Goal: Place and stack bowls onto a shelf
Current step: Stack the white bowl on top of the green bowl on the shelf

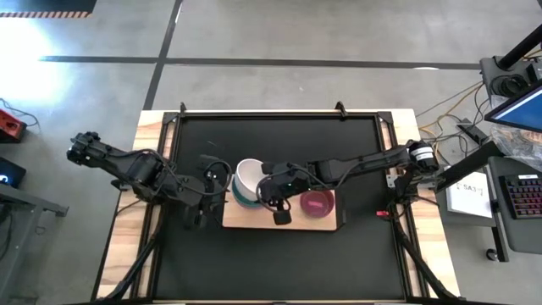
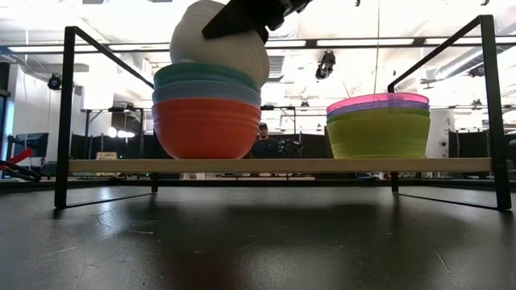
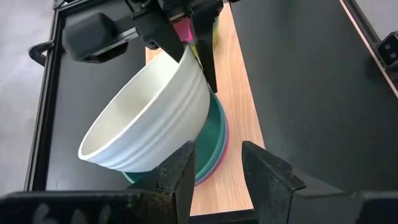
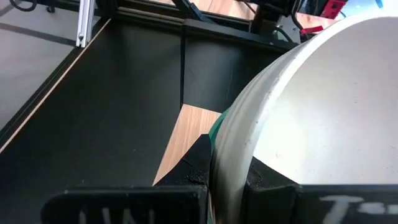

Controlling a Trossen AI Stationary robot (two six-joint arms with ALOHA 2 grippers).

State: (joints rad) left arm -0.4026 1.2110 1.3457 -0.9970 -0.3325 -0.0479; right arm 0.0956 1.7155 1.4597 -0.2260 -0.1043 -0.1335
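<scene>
A tilted white bowl (image 1: pixel 247 176) (image 3: pixel 149 112) hangs over the left stack on the light-wood shelf (image 2: pixel 282 165). That stack is teal (image 2: pixel 201 74) on grey-blue (image 2: pixel 205 93) on red (image 2: pixel 205 125). My right gripper (image 1: pixel 261 183) (image 3: pixel 196 62) is shut on the white bowl. My left gripper (image 3: pixel 217 180) is open, just left of the stack, with its fingers near the white bowl's wall. A second stack of small bowls (image 2: pixel 377 125), magenta on top and yellow-green showing below, stands on the shelf's right part. My right gripper pinches the white bowl's rim (image 3: pixel 186 55) (image 4: pixel 219 163), one finger inside the bowl and one outside. The fingers slant down from the table's right. The bowl is tilted, its mouth turned toward the back of the table, and its base (image 3: pixel 208 124) dips inside the teal bowl's rim.
The shelf stands raised on a black metal frame (image 2: pixel 68 113) in the middle of the black tabletop (image 2: pixel 258 242). Bare board shows between the two stacks. A person sits far behind the table (image 2: pixel 262 141). A keyboard and cables lie off the table's right edge (image 1: pixel 521 195).
</scene>
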